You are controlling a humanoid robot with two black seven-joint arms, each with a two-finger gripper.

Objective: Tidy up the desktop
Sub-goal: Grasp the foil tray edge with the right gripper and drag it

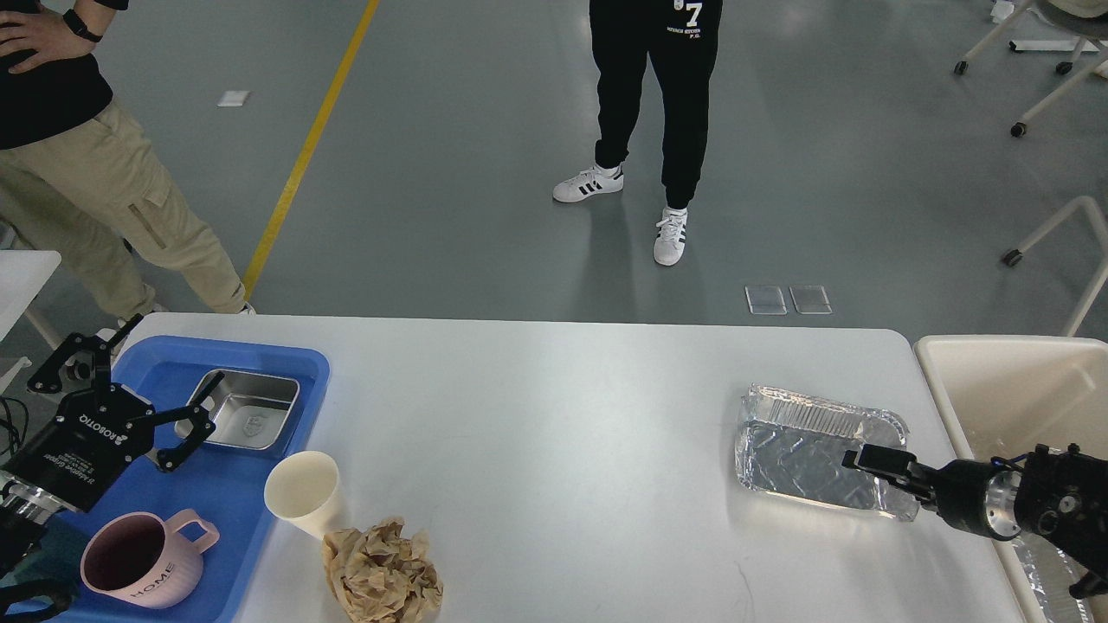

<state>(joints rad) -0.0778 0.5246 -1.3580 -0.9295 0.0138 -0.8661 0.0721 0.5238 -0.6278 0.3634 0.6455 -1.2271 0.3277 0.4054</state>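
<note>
1. A white desktop [554, 415] fills the foreground.
2. The left gripper [130, 385], fingers spread apart, hangs over a blue tray [225, 493] at the desktop's left end.
3. The right gripper [866, 456] reaches a foil tray [801, 450]; its finger state cannot be told.

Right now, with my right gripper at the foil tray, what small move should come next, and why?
Probably close the right gripper on the foil tray's near right rim, if it isn't gripped already. Its tip sits past that rim, over the tray's inside, finger state unclear, and the cream bin stands right beside the desktop, a likely place for it.
</note>
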